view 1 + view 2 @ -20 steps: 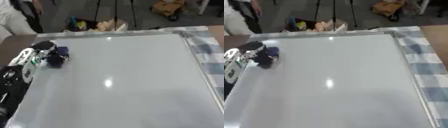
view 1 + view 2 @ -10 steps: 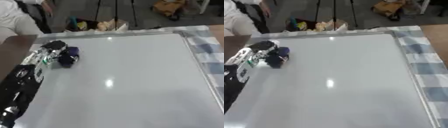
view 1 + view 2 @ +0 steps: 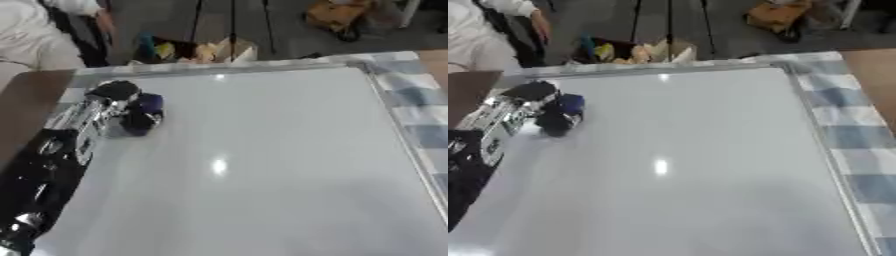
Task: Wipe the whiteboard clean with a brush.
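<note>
A large whiteboard lies flat and fills most of both views; I see no marks on its surface. My left hand reaches in from the left edge to the board's far left part, fingers curled round a small dark blue brush that rests on the board. The black and silver forearm runs down the left side. My right hand shows in no view.
A blue and white checked cloth runs under the board's right edge. Beyond the far edge is floor with a tripod's legs, bags and an orange thing. A person in white stands at the far left.
My left hand with the brush has moved along the board to the right.
</note>
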